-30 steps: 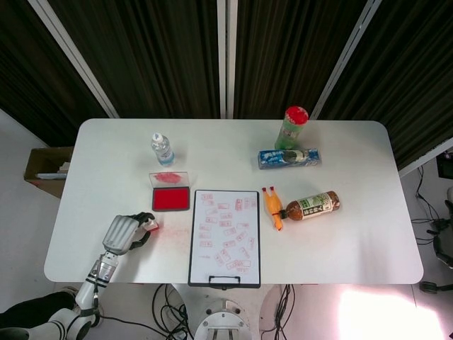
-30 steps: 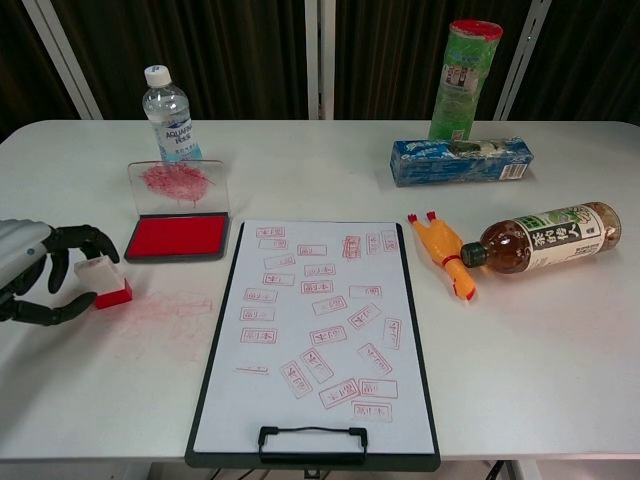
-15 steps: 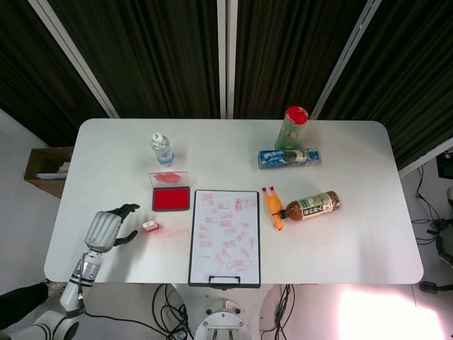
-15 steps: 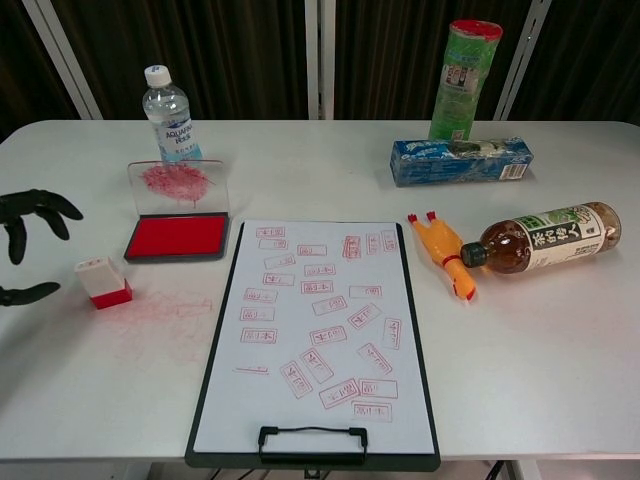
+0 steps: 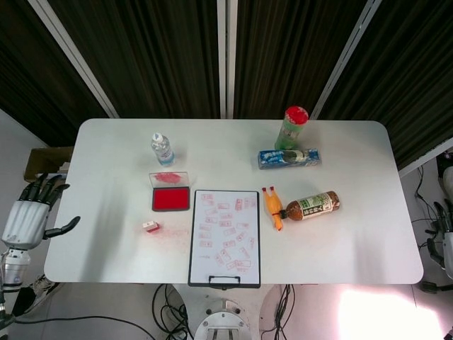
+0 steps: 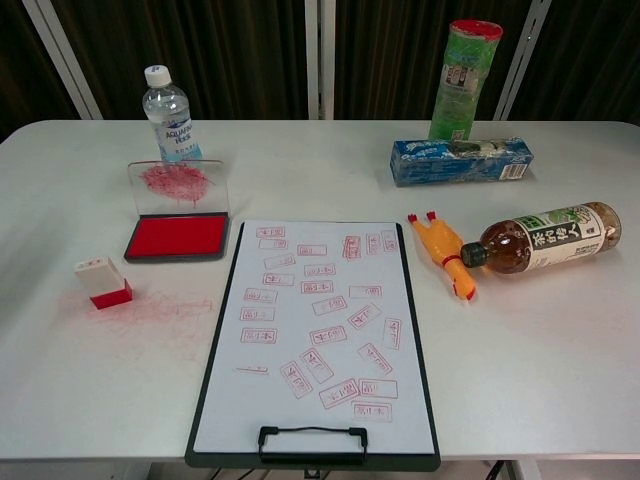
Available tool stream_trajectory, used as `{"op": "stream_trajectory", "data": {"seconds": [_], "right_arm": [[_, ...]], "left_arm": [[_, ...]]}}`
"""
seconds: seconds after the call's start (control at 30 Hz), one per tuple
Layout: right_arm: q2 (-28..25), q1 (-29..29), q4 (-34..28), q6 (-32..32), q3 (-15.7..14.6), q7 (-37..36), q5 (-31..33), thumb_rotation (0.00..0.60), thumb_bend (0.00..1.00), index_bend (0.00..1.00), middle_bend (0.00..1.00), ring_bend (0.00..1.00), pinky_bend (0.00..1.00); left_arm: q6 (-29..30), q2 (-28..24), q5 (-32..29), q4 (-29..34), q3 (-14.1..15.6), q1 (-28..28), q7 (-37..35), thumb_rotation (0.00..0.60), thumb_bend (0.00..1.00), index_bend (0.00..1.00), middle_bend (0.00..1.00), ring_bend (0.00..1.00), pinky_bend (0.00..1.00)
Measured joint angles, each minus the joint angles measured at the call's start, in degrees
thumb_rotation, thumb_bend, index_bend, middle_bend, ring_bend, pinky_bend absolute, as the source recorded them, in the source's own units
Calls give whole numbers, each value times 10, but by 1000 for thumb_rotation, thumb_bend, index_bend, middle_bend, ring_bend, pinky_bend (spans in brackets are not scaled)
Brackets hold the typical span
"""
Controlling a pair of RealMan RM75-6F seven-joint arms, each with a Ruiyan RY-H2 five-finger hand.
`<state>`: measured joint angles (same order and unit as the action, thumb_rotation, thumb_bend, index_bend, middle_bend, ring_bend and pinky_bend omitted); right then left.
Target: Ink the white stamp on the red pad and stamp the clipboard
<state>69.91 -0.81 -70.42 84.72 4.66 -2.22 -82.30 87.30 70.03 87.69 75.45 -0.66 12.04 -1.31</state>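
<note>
The white stamp point(image 5: 149, 227) point(image 6: 103, 282) with its red base stands alone on the table, left of the clipboard point(image 5: 225, 280) point(image 6: 311, 438), amid red ink smudges. Many red stamp marks cover the clipboard's sheet. The red pad point(image 5: 170, 199) point(image 6: 178, 237) lies open behind the stamp, its clear lid raised. My left hand point(image 5: 27, 218) hovers beyond the table's left edge, fingers spread and holding nothing, well away from the stamp. A sliver of my right hand point(image 5: 447, 237) shows at the far right edge of the head view, too little to read. The chest view shows neither hand.
A water bottle point(image 5: 162, 149) point(image 6: 167, 112) stands behind the pad. At the back right are a green can point(image 5: 291, 127) point(image 6: 465, 80) and a blue packet point(image 5: 289, 157) point(image 6: 460, 160). A yellow rubber chicken point(image 5: 272, 207) point(image 6: 443, 253) and a lying tea bottle point(image 5: 311, 206) point(image 6: 545, 238) are right of the clipboard.
My left hand let go of the stamp, opened, and drew back leftward off the table. The stamp stays standing where it was released.
</note>
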Motion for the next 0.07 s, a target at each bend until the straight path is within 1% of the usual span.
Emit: {"op": "stream_trajectory", "data": {"seconds": [0.07], "right_arm": [[1,0,-2,-1,-2,1,-1,600,317,0,0,0,0]], "left_arm": [[-3,-18,1,22,5,-6,6,0,127,190,111,45,184]]}}
